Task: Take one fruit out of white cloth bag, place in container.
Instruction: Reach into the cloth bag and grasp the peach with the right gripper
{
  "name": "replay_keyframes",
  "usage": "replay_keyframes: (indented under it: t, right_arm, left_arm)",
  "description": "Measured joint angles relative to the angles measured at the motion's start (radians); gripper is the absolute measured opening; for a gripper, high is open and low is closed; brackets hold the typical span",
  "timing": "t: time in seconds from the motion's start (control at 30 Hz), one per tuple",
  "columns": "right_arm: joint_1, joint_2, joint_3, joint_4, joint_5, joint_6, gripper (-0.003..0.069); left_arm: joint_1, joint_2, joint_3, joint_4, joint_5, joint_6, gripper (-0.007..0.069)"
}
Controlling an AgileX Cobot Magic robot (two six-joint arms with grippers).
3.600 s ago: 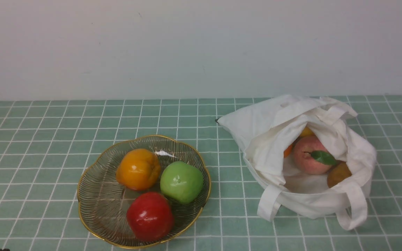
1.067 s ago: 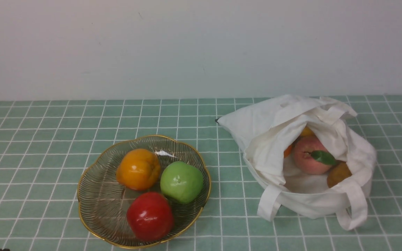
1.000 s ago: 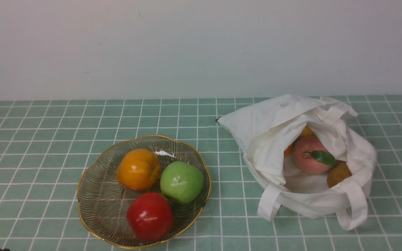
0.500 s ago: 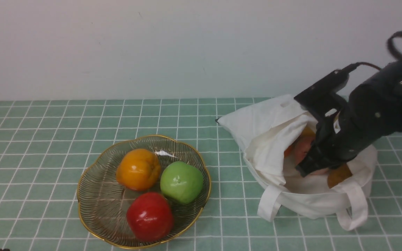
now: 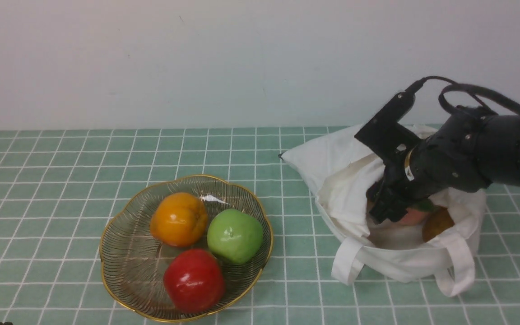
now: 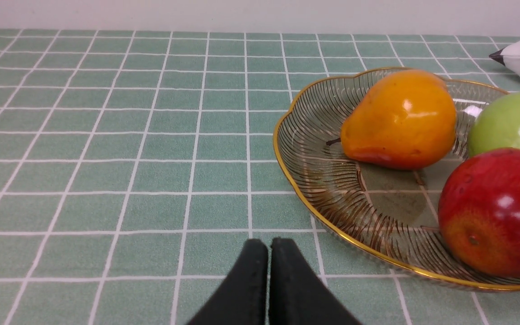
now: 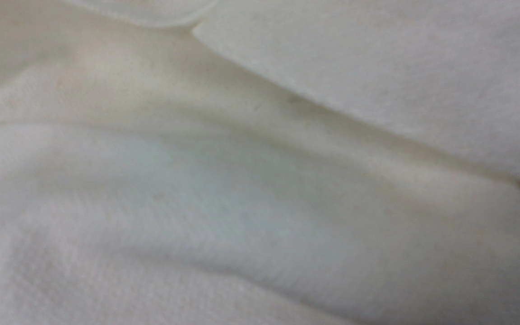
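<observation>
The white cloth bag (image 5: pixel 334 169) lies open at the right of the table. In the right wrist view the bag's cloth (image 7: pixel 260 180) fills the whole picture. My right gripper (image 5: pixel 384 211) is pushed into the bag's mouth, and its open jaws can be seen reaching down by the peach. Only a pink sliver of the peach (image 5: pixel 412 218) shows under the wrist. The wire bowl (image 5: pixel 106 266) with the gold rim stands left of the bag. My left gripper (image 6: pixel 269 255) is shut and empty, low over the cloth beside the bowl (image 6: pixel 289 180).
The bowl holds an orange fruit (image 5: pixel 178 219), a green apple (image 5: pixel 235 234) and a glossy red apple (image 5: pixel 193 280). A brown fruit (image 5: pixel 438 223) lies in the bag beside the peach. Two strap handles (image 5: pixel 461 266) hang toward the front. A white wall runs behind.
My right arm has come in from the right and dropped into the bag's mouth, now covering most of the peach. The bowl and its fruit have not moved.
</observation>
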State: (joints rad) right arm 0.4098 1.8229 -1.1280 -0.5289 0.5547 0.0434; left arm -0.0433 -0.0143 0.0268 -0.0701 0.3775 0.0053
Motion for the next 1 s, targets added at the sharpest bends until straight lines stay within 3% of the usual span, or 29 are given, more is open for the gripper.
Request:
replay_keyframes:
  t: [0.17, 0.5, 0.63, 0.9, 1.0]
  right_arm:
    - [0.005, 0.043, -0.01, -0.159, 0.001, 0.031, 0.062]
    - [0.005, 0.084, -0.013, -0.368, 0.068, 0.176, 0.0597]
    - [0.008, 0.098, -0.022, -0.379, 0.087, 0.194, 0.0549]
    - [0.023, 0.086, -0.026, -0.37, 0.137, 0.204, 0.0549]
    - [0.043, 0.026, -0.009, -0.26, 0.178, 0.201, 0.0549]
  left_arm:
    - [0.0, 0.0, 0.0, 0.0, 0.0, 0.0, -0.0008]
    - [0.0, 0.0, 0.0, 0.0, 0.0, 0.0, -0.0008]
    - [0.0, 0.0, 0.0, 0.0, 0.0, 0.0, -0.0008]
    - [0.0, 0.0, 0.0, 0.0, 0.0, 0.0, -0.0008]
    - [0.0, 0.0, 0.0, 0.0, 0.0, 0.0, -0.0008]
